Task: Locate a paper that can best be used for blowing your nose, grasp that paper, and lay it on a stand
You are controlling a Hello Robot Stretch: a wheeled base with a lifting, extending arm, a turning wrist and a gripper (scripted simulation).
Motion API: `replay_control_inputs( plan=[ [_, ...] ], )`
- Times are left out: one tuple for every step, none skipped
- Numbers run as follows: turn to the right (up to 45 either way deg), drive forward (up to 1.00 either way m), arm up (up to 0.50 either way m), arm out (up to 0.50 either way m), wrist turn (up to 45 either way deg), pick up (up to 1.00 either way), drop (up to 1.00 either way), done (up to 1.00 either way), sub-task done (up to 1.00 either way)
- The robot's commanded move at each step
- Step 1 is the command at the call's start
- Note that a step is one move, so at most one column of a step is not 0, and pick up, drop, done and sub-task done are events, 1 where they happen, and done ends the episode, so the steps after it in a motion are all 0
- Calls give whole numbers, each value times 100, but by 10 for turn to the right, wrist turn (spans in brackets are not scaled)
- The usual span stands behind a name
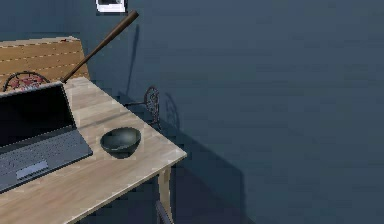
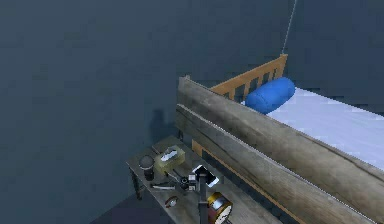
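Dark blue walls (image 2: 80,80) close the room. A small wooden nightstand (image 2: 134,170) stands just beside the plank-built wooden bed (image 2: 250,140) with its blue pillow (image 2: 270,95). On the nightstand's back part sits a pale box (image 2: 170,155), possibly the tissue paper, a dark cup (image 2: 147,166) near it. The gripper (image 2: 183,182) shows at the nightstand's clutter; whether its fingers hold anything I cannot tell.

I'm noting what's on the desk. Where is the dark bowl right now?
In the forward view's lower left, the dark bowl sits on the wooden table near its right corner, just right of the laptop.
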Motion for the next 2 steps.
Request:
replay_control_inputs(
  plan=[
    [0, 0, 0, 0, 0, 100, 0, 0, 0],
    [0, 0, 10, 0, 0, 0, 0, 0, 0]
  ],
)
